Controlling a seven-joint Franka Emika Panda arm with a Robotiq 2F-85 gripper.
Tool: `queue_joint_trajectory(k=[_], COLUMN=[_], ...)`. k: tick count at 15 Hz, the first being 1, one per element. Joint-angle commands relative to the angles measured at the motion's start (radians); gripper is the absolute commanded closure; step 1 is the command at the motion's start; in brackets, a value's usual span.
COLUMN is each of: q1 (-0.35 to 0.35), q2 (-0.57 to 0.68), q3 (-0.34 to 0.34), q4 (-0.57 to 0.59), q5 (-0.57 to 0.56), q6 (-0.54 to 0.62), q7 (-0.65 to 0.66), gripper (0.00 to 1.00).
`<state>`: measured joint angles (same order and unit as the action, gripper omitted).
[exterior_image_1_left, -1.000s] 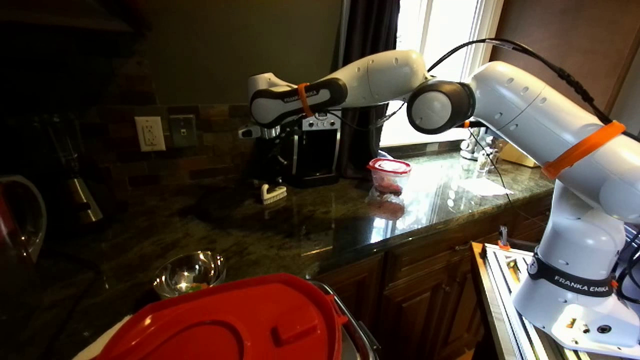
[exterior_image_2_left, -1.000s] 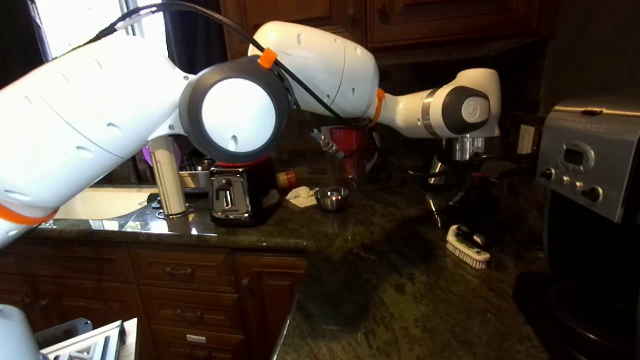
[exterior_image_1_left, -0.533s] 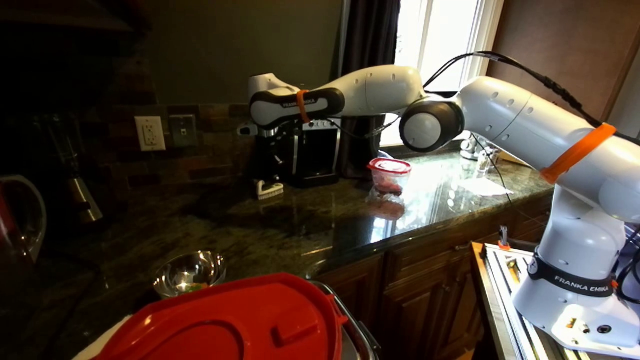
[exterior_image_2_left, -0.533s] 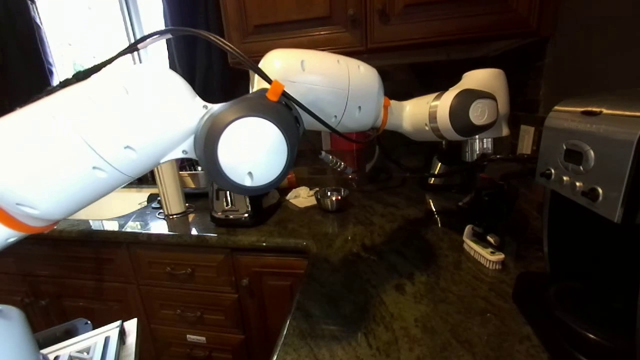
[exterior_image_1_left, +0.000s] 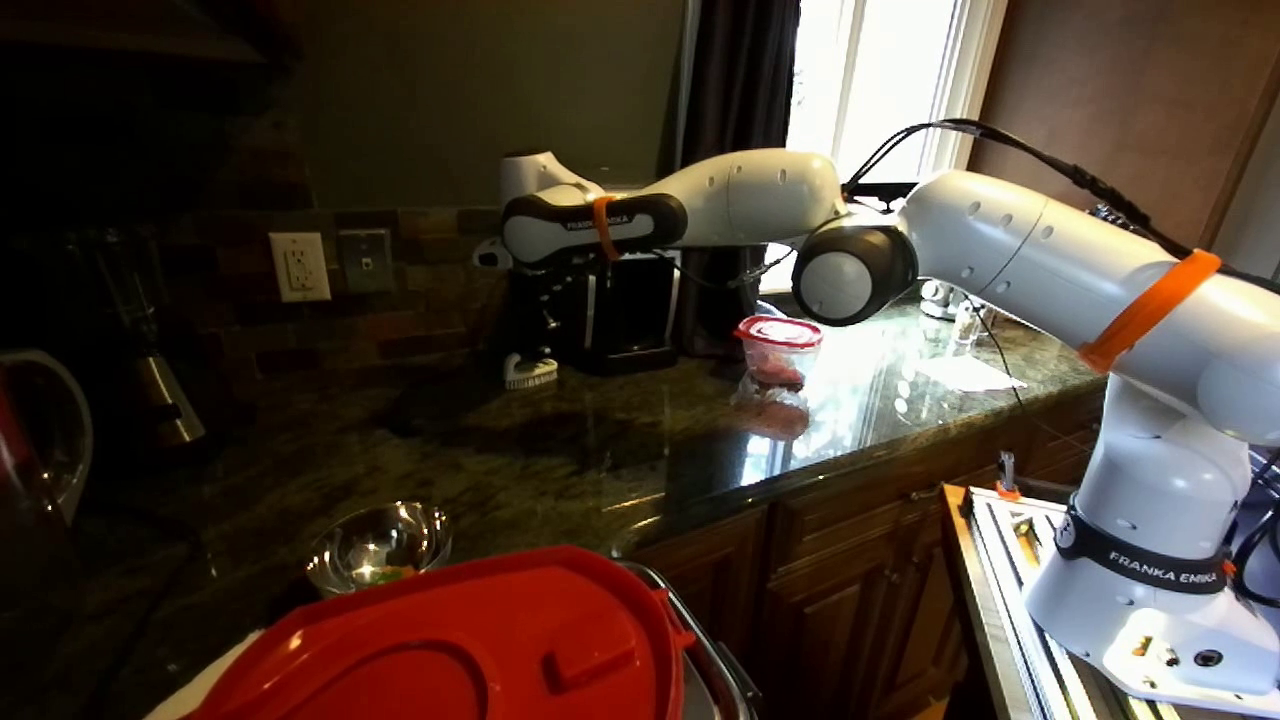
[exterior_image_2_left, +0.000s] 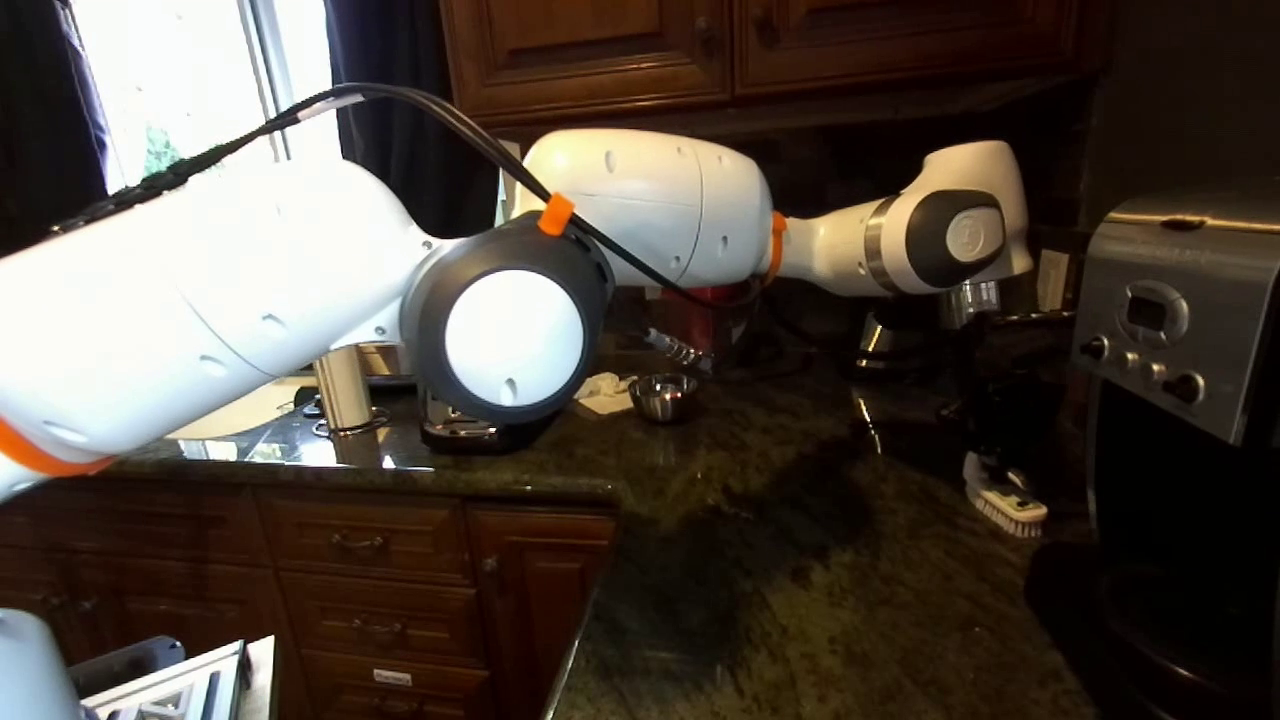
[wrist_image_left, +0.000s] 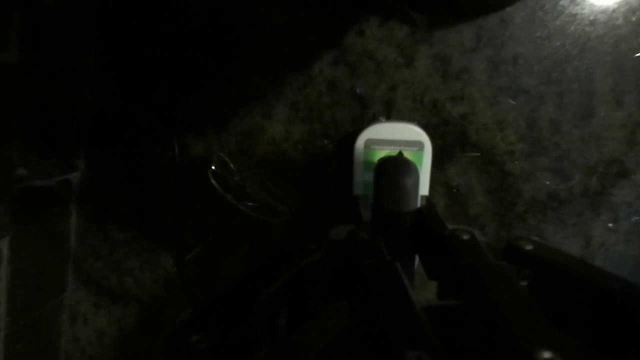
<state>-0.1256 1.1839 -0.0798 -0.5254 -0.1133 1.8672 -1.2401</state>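
Currently my gripper is clamped around the handle of the white scrub brush, which it holds bristles-down beside the coffee maker, at the dark countertop. Grasp: done. Release: not done; I judge the handling part-way along, with letting go of the brush left. Whether the bristles touch the countertop, I cannot tell. Small metal bowl stands well apart from the brush.
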Motion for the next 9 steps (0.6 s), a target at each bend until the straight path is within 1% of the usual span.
queue_joint_trajectory(k=[1, 2, 3, 5, 6, 9], q1=[-0.001, -0.001, 0.0, 0.0, 0.0, 0.003], q2=[0.056, 0.048, 0.007, 0.007, 0.007, 0.026], q3=[-0.022, -0.02, -0.009, -0.01, -0.01, -0.015], q4=[0.057, 0.049, 0.005, 0.005, 0.005, 0.016], q5=[-0.011, -0.008, 0.0, 0.0, 0.0, -0.002], q6=[0.047, 0.037, 0.029, 0.029, 0.029, 0.066], q7=[0.033, 0.019, 0.008, 0.008, 0.008, 0.036], gripper=[0.94, 0.94, 0.77, 0.77, 0.94, 0.94])
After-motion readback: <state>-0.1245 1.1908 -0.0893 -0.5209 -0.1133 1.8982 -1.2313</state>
